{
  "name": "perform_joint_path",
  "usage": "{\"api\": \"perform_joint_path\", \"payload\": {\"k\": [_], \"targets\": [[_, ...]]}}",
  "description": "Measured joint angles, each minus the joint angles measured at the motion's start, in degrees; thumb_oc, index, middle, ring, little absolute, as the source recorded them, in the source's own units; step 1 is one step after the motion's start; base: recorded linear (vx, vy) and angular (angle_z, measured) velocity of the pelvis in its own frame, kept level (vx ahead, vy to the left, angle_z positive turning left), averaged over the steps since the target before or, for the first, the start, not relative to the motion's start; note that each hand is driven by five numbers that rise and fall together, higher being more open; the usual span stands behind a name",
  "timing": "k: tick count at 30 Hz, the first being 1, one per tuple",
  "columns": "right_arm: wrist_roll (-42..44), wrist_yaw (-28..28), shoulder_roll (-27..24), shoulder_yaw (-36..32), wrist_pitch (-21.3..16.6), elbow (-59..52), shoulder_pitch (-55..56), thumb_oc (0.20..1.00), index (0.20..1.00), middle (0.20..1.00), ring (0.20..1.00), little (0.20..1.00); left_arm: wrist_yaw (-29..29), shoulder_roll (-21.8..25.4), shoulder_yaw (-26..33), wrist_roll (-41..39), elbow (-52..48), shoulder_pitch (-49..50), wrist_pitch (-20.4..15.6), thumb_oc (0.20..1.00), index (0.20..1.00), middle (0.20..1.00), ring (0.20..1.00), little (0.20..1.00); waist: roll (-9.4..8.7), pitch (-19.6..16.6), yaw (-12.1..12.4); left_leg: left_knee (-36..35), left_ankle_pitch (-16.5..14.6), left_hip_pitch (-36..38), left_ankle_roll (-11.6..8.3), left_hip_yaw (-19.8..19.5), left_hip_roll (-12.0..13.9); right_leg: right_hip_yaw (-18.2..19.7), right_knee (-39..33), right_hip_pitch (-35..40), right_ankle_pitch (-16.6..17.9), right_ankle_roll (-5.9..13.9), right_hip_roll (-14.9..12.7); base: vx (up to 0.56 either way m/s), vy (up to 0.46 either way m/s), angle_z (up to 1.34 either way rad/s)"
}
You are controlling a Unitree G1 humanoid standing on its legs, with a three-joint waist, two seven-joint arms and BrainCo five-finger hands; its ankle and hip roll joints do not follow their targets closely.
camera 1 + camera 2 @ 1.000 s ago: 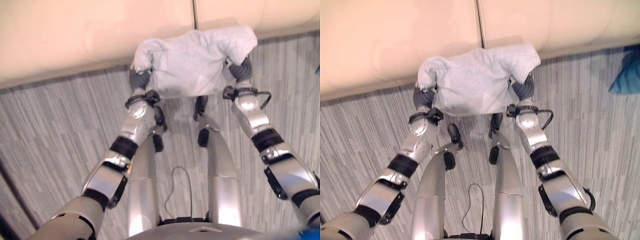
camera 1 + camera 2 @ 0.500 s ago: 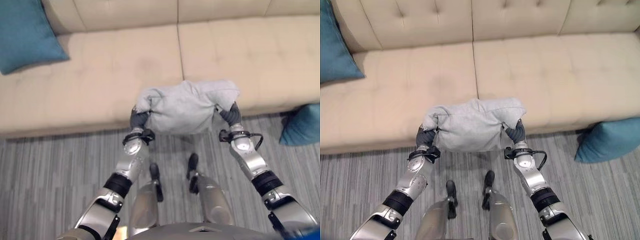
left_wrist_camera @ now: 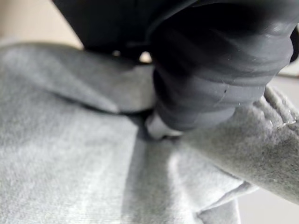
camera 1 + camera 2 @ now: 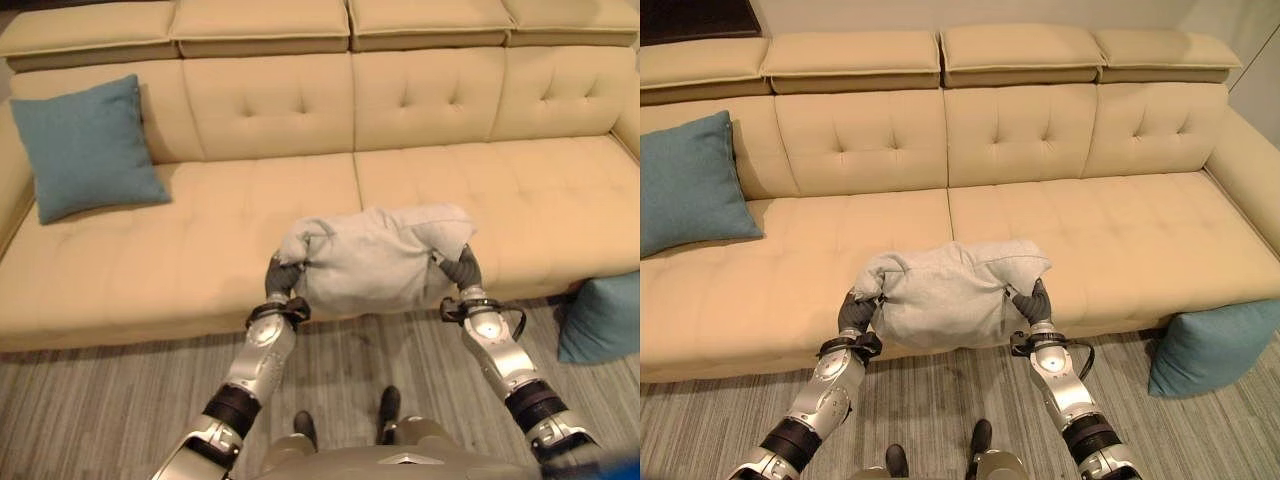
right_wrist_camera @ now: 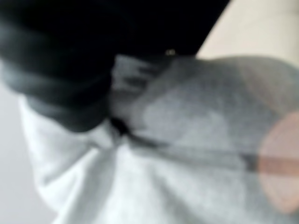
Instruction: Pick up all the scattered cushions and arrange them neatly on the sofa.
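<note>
Grey cushion [image 4: 945,295] held between both robot hands, long axis 9-to-3, above sofa [image 4: 1090,230] front edge. Left robot hand [image 4: 854,312] and right robot hand [image 4: 1037,303] buried in cushion ends; finger state unclear. Open seat at 12 o'clock.

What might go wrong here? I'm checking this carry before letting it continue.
The grey cushion hangs between the left robot hand and right robot hand, gripped just at its ends; it may sag or slip out. A teal cushion on the floor leans against the sofa, possibly underfoot.
</note>
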Motion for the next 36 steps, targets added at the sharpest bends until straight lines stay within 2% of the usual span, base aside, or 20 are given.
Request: {"api": "perform_joint_path", "payload": {"k": [3,5,6,9,10,11,13,14,15,16,19,21,23,26,28,31,32,34,35,36], "targets": [[-0.1,0.0,0.1,0.7,0.4,0.0,-0.4,0.200,0.200,0.200,0.200,0.200,0.1,0.7,0.6,0.0,0.0,0.2,-0.1,0.200,0.200,0.200,0.200,0.200,-0.31,0.3,-0.5,1.3,-3.1,0.9,1.53,0.5,-0.6,1.8,11.5,-4.7,1.0,3.31,-2.4,0.12,0.101,-0.13],[-0.2,0.1,0.1,1.0,0.4,-0.4,-0.1,0.200,0.200,0.200,0.200,0.200,0.1,1.8,0.6,0.1,-0.1,0.3,-0.1,0.200,0.200,0.200,0.200,0.200,-0.50,0.2,-0.9,0.0,-2.3,1.6,2.83,0.7,-1.5,1.5,14.0,-7.0,0.0,4.12,-4.3,0.22,-0.035,-0.10],[-0.2,0.5,0.1,1.2,0.6,-1.1,-0.1,0.200,0.200,0.200,0.200,0.200,0.2,1.9,1.0,0.0,-0.1,0.3,0.0,0.200,0.200,0.200,0.200,0.200,-0.49,0.1,-0.5,-0.8,-2.5,1.6,2.64,0.5,-1.8,1.2,11.5,-7.0,-1.4,3.75,-4.4,0.27,-0.108,-0.13],[-0.2,0.8,0.1,1.6,0.9,-1.8,0.0,0.200,0.200,0.200,0.200,0.200,0.2,2.1,1.5,0.0,0.2,0.2,0.0,0.200,0.200,0.200,0.200,0.200,-1.19,-0.2,-1.1,-2.4,-1.8,1.7,1.46,-0.4,-2.5,2.5,-12.4,-6.2,-0.9,4.16,-1.7,0.39,-0.213,0.24],[-0.1,0.7,-0.5,1.4,1.0,-1.7,1.3,0.200,0.200,0.200,0.200,0.200,0.2,1.3,0.9,0.0,0.3,0.9,0.5,0.200,0.200,0.200,0.200,0.200,-2.07,-0.6,-1.5,-2.8,-3.6,4.0,-0.81,-2.7,-1.9,4.9,-13.9,-2.0,1.2,2.57,0.9,0.31,-0.231,0.89],[-0.1,0.8,-1.0,1.0,1.1,-1.7,1.6,0.200,0.200,0.200,0.200,0.200,0.0,0.6,0.7,-0.1,0.3,1.2,0.7,0.200,0.200,0.200,0.200,0.200,-2.09,-0.7,-1.6,0.5,-4.0,4.1,-2.62,-3.7,-1.4,5.5,-13.6,-1.1,3.3,0.08,1.3,0.23,-0.234,1.19],[-0.1,0.8,-1.0,-0.6,1.1,-1.8,2.0,0.200,0.200,0.200,0.200,0.200,-0.8,-1.5,0.4,-0.1,0.3,1.4,0.7,0.200,0.200,0.200,0.200,0.200,-2.71,-1.0,-1.1,17.7,-6.1,-4.3,-4.08,-4.1,0.9,2.7,-14.8,1.5,3.4,-3.81,1.2,0.22,-0.175,0.74],[0.0,0.8,-2.2,-0.7,1.1,-1.9,1.5,0.200,0.200,0.200,0.200,0.200,-1.0,-2.0,0.4,-0.1,0.3,1.5,0.7,0.200,0.200,0.200,0.200,0.200,-2.26,-1.1,-0.5,22.8,-5.6,-6.2,-4.85,-3.7,2.5,2.5,-14.7,2.2,2.4,-5.22,2.1,0.24,-0.145,0.33],[0.0,0.8,-2.5,-0.7,1.1,-2.0,1.1,0.200,0.200,0.200,0.200,0.200,-1.2,-2.0,0.3,-0.1,0.1,1.5,0.6,0.200,0.200,0.200,0.200,0.200,-2.08,-1.1,-0.4,33.8,-3.7,-11.2,-7.39,-4.5,5.6,1.6,-14.5,3.7,0.8,-6.66,3.5,0.24,-0.093,0.20],[0.2,0.8,-2.0,-0.7,1.0,-2.1,1.4,0.200,0.200,0.200,0.200,0.200,-1.4,-1.8,0.2,-0.1,0.0,1.6,0.6,0.200,0.200,0.200,0.200,0.200,-2.82,-0.9,-0.3,34.4,-5.1,-12.8,-7.46,-4.2,6.6,1.5,-15.4,5.6,-0.1,-6.89,4.0,0.13,-0.009,0.04],[0.5,0.7,-2.1,-1.0,0.9,-2.0,1.5,0.200,0.200,0.200,0.200,0.200,-1.7,-1.3,0.1,-0.1,-0.3,1.3,0.6,0.200,0.200,0.200,0.200,0.200,-3.32,-0.8,-1.3,13.7,-2.9,-13.8,-6.30,-2.7,4.9,2.1,-18.0,9.0,-2.1,-5.75,6.1,0.30,0.056,-0.16],[0.5,0.6,-1.9,-0.2,0.9,-1.1,1.6,0.200,0.200,0.200,0.200,0.200,-1.7,-0.7,-0.3,-0.1,-0.2,1.7,0.7,0.200,0.200,0.200,0.200,0.200,-3.71,-0.5,-0.5,-1.5,4.1,-14.7,-6.19,-3.3,4.8,2.8,-18.0,10.7,-3.7,-4.26,8.1,0.35,0.128,-0.31],[0.6,0.6,-1.1,-0.2,0.9,-0.8,2.0,0.200,0.200,0.200,0.200,0.200,-1.8,-0.3,0.2,-0.1,-0.2,2.0,0.8,0.200,0.200,0.200,0.200,0.200,-3.92,-0.8,-0.3,-1.2,5.8,-12.6,-5.69,-3.3,4.6,4.3,-18.0,12.3,-5.3,-4.07,8.6,0.36,0.193,-0.31],[0.5,0.5,-0.9,-0.6,0.9,-1.2,1.6,0.200,0.200,0.200,0.200,0.200,-1.9,-0.4,0.1,-0.1,-0.5,2.2,1.1,0.200,0.200,0.200,0.200,0.200,-2.18,-1.1,-0.1,-3.4,8.2,-5.4,-0.25,-3.2,2.4,5.7,-17.1,14.1,-5.4,-4.03,8.1,0.21,0.176,-0.41],[0.5,0.5,-0.7,-0.3,0.9,-2.1,1.7,0.200,0.200,0.200,0.200,0.200,-2.0,0.0,0.3,-0.1,-0.7,2.2,1.1,0.200,0.200,0.200,0.200,0.200,-2.19,-1.1,0.2,-3.3,7.9,-4.4,0.31,-2.8,1.1,6.1,-13.4,12.7,-5.6,-3.70,6.4,0.15,0.223,-0.27],[0.4,0.5,-0.4,-0.3,0.9,-2.3,1.2,0.200,0.200,0.200,0.200,0.200,-1.9,0.5,0.3,-0.1,-0.8,1.4,1.0,0.200,0.200,0.200,0.200,0.200,-0.82,-0.2,0.5,-0.6,4.9,-2.9,2.63,-1.6,-0.1,6.1,3.5,6.3,-8.1,-0.05,3.0,0.12,0.246,-0.20],[0.2,0.5,-0.4,-0.3,1.0,-2.3,1.2,0.200,0.200,0.200,0.200,0.200,-1.9,1.0,0.3,-0.1,-1.0,1.3,0.9,0.200,0.200,0.200,0.200,0.200,-0.14,0.0,0.4,-1.4,4.2,-1.2,3.34,-1.2,-0.5,6.1,14.4,1.5,-9.0,1.29,1.0,0.10,0.122,-0.08],[0.0,0.5,-0.1,-0.2,1.0,-2.5,1.3,0.200,0.200,0.200,0.200,0.200,-1.9,1.8,0.5,0.0,-1.6,1.1,0.8,0.200,0.200,0.200,0.200,0.200,-0.49,-0.2,0.3,-1.4,2.3,-0.7,4.03,-1.1,-1.7,6.1,18.4,-1.4,-10.8,3.51,-1.6,0.11,0.052,0.03],[-0.1,0.6,0.0,-0.3,1.0,-3.0,1.2,0.200,0.200,0.200,0.200,0.200,-1.9,2.1,1.0,0.0,-1.7,1.0,0.5,0.200,0.200,0.200,0.200,0.200,-0.81,-0.2,0.7,-2.0,1.7,-0.5,4.47,-0.6,-2.7,4.6,17.3,-3.0,-10.9,3.51,-4.8,0.10,0.011,0.04],[-0.1,0.7,0.1,-0.1,1.0,-3.1,1.1,0.200,0.200,0.200,0.200,0.200,-1.9,2.2,1.3,0.0,-1.7,1.1,0.5,0.200,0.200,0.200,0.200,0.200,-0.70,-0.1,0.7,-2.3,1.6,-0.6,4.47,-0.5,-2.9,4.3,14.7,-3.5,-10.9,3.57,-5.7,0.20,-0.019,-0.04]]}}
